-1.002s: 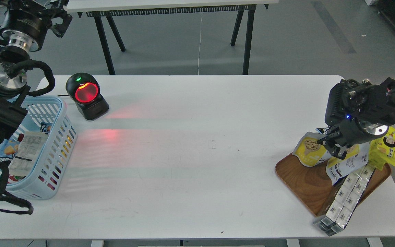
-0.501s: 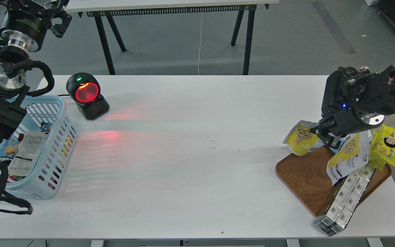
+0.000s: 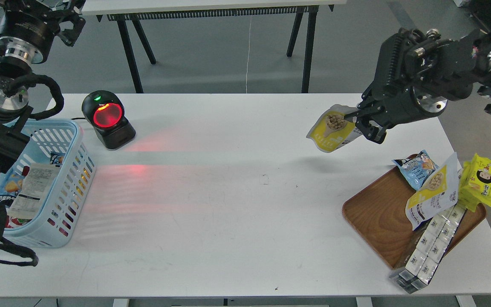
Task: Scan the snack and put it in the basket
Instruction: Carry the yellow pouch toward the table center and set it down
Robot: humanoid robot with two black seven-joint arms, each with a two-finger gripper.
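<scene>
The snack (image 3: 333, 128), a small yellow and white pouch with a round picture of beige balls, hangs tilted in the air over the table's right back part. My right gripper (image 3: 358, 123) is shut on the pouch's right edge. The light blue basket (image 3: 73, 179) stands at the table's left edge, far from the snack, with several packs inside. My left gripper (image 3: 68, 23) is raised at the top left, above and behind the basket. It is dark and partly cut off by the view's edge, so its fingers cannot be told apart.
A black scanner (image 3: 107, 119) with a glowing red window stands right of the basket, casting red light on the table. A brown wooden tray (image 3: 377, 221) at the right front holds a blue pouch (image 3: 416, 168), a wider yellow-white pouch (image 3: 433, 196), a bright yellow pack (image 3: 480, 181) and a long multipack (image 3: 431, 249).
My right gripper has lifted the snack off the tray's back edge and carried it up and to the left. The blue pouch behind it is now uncovered. The left arm barely moved.
</scene>
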